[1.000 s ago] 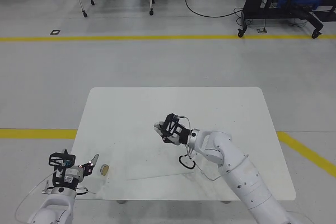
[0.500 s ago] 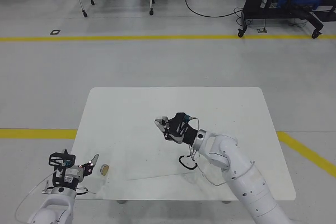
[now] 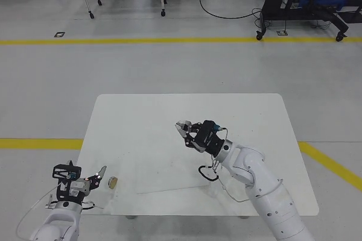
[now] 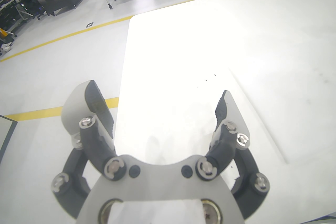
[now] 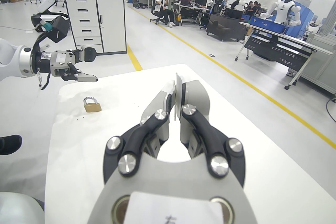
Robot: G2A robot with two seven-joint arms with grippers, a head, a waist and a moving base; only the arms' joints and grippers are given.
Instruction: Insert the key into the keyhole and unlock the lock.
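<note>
A small brass padlock (image 3: 113, 182) with a silver shackle lies on the white table (image 3: 253, 114) near its front left corner; the right wrist view has the padlock (image 5: 92, 105) lying flat. My left gripper (image 3: 100, 173) hovers just left of it at the table's edge, open and empty, with its fingers (image 4: 99, 104) spread wide, the left one over the floor and the right one over bare tabletop. From the right wrist view the left gripper (image 5: 90, 66) hangs above and behind the padlock. My right gripper (image 3: 184, 128) is over the middle of the table, shut on a thin silver key (image 5: 178, 93) that stands on edge between its pads.
A faint raised seam (image 3: 169, 190) runs across the tabletop near the front edge. A black cable loop (image 3: 204, 175) hangs under the right forearm. The stretch of table between the right gripper and the padlock holds nothing.
The right gripper has moved right and slightly toward the table's far side, turning at the wrist with the key still held. The left arm and padlock have stayed put.
</note>
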